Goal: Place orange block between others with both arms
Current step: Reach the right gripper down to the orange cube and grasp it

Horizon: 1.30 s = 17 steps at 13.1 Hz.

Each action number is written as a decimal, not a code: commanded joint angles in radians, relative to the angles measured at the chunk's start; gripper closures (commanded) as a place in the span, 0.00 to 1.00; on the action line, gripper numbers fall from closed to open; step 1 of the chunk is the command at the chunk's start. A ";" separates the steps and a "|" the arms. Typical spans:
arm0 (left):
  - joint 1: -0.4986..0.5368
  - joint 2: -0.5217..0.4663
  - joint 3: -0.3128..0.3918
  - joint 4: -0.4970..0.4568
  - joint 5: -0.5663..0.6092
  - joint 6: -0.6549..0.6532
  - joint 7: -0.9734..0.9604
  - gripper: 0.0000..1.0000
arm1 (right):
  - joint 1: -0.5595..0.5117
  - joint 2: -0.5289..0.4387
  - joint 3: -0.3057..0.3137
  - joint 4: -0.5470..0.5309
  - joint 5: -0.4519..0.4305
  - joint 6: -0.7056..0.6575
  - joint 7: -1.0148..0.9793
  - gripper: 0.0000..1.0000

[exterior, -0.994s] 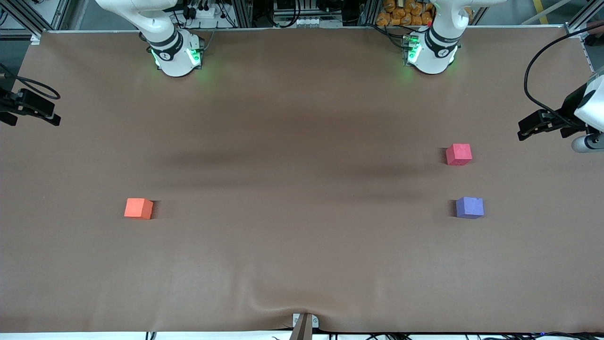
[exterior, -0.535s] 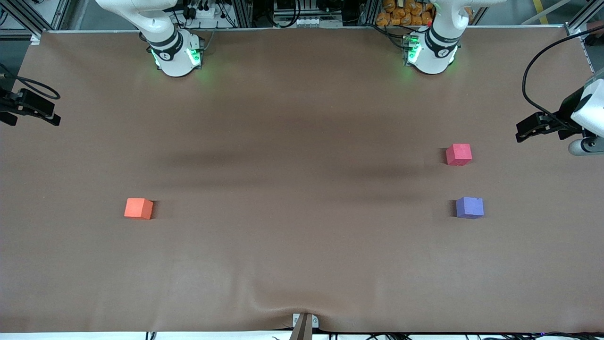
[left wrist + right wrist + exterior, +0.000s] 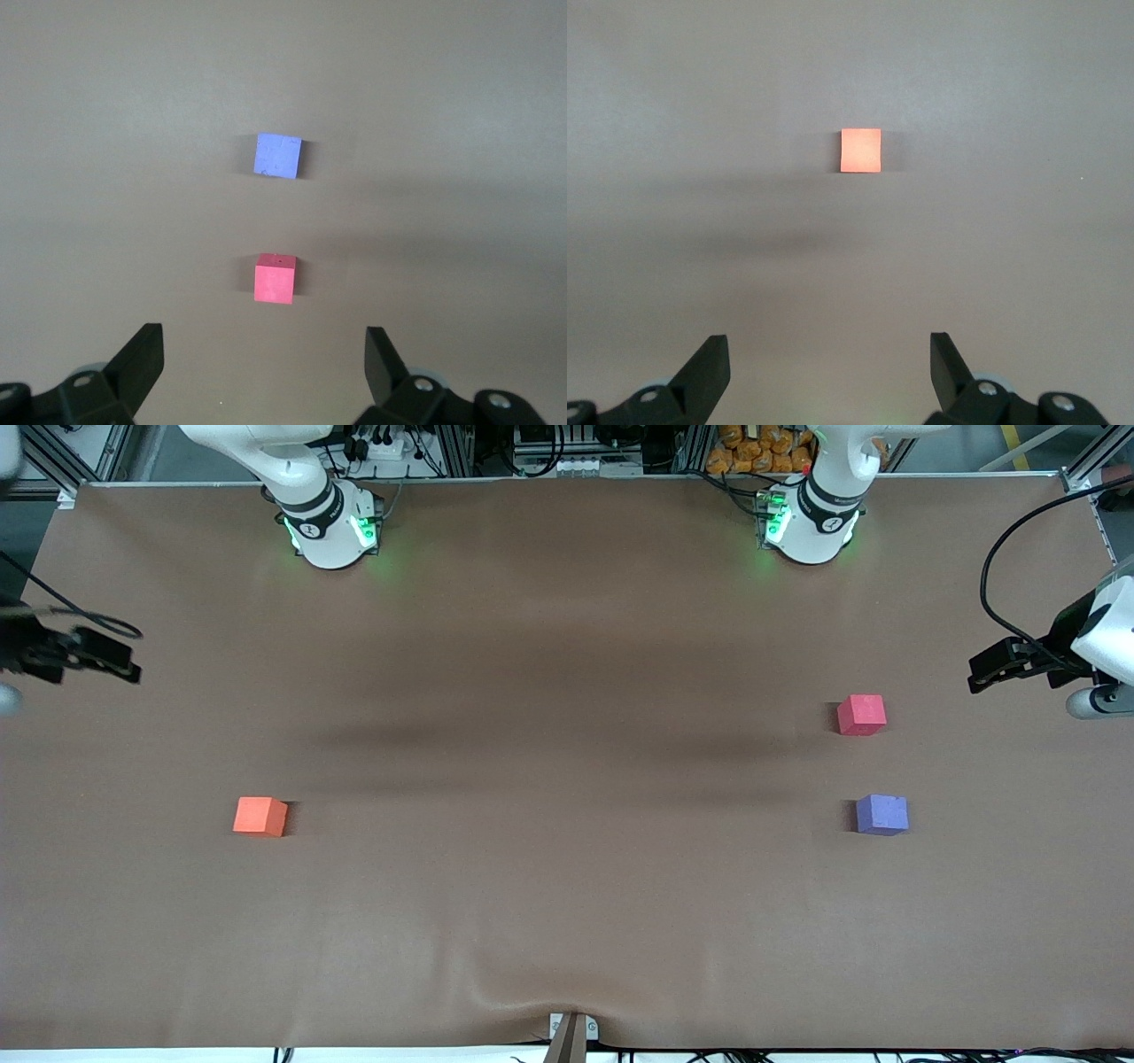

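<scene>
open gap between red-pink cube (image 3: 861, 715) and purple-blue cube (image 3: 881, 815)

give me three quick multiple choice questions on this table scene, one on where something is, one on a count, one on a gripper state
1. Where is the orange block?
A. toward the right arm's end of the table
B. between the other two blocks
C. on top of the purple block

2. How many blocks lie on the table?
A. two
B. three
C. four

3. What is the right gripper doing?
A. gripping the orange block
B. shut and empty
C. open and empty

Answers:
1. A, it sits alone at that end, apart from the red block and purple block.
2. B, orange, red and purple are the only ones.
3. C, its fingers stand wide with nothing between them; the left gripper looks the same.
</scene>
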 commanded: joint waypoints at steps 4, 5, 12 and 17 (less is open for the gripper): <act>0.006 0.017 0.001 0.019 -0.014 -0.013 0.025 0.00 | -0.036 0.131 -0.004 -0.098 -0.013 0.220 -0.059 0.00; 0.005 0.017 0.001 0.020 -0.014 -0.013 0.021 0.00 | -0.030 0.154 -0.005 -0.111 -0.013 0.248 -0.057 0.00; 0.003 0.032 0.001 0.028 -0.014 -0.011 0.023 0.00 | -0.053 0.269 -0.005 -0.297 -0.015 0.591 -0.059 0.00; -0.004 0.032 0.001 0.027 -0.014 -0.011 0.021 0.00 | -0.013 0.341 -0.001 -0.298 -0.009 0.690 -0.057 0.00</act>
